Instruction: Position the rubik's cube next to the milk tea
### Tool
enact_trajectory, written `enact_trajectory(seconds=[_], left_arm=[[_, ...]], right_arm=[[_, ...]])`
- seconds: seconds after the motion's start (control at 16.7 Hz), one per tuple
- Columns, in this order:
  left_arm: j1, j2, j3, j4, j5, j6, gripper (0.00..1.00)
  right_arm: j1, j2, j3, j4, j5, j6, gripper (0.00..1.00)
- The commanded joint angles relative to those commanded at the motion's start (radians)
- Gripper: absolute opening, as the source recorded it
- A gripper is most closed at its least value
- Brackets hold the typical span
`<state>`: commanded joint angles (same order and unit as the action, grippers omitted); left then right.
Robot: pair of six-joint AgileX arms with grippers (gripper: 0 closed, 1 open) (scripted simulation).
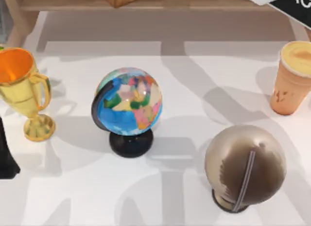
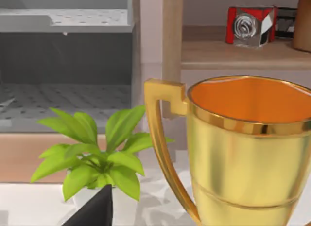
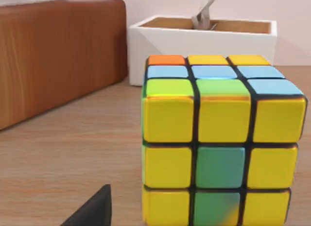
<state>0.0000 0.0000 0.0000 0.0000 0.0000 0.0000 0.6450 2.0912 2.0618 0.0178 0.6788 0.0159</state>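
Observation:
The rubik's cube [image 3: 218,148], with yellow, green, blue and orange squares in a black grid, stands on a wooden shelf board [image 3: 63,158] and looms close in the right wrist view. My right arm [image 1: 291,5] reaches over the shelf at the back right of the top view. The milk tea [image 1: 293,78], an orange-tan cup with a creamy top, stands on the white table at the far right. My left arm [image 1: 6,155] is parked at the table's left edge beside a gold trophy [image 1: 24,90].
A colourful globe [image 1: 129,107] stands mid-table and a brown globe [image 1: 244,165] at the front right, in front of the cup. On the shelf, a brown wooden box [image 3: 58,51] and a white tray [image 3: 204,39] stand behind the cube. A green plant [image 2: 92,158] stands near the trophy.

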Motion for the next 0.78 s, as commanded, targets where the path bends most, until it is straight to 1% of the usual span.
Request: enact_trajectory(seconds=[0.36,0.6,0.78], left_arm=[[0.000,0.000,0.000,0.000,0.000,0.000,1.00],[0.000,0.000,0.000,0.000,0.000,0.000,1.00],[0.000,0.000,0.000,0.000,0.000,0.000,1.00]], right_arm=[[-0.053,0.123,0.223,-0.094,-0.052,-0.005,1.00],[-0.047,0.221,0.375,-0.142,-0.048,-0.006,1.00],[-0.042,0.266,0.428,-0.158,-0.039,-0.002,1.00]])
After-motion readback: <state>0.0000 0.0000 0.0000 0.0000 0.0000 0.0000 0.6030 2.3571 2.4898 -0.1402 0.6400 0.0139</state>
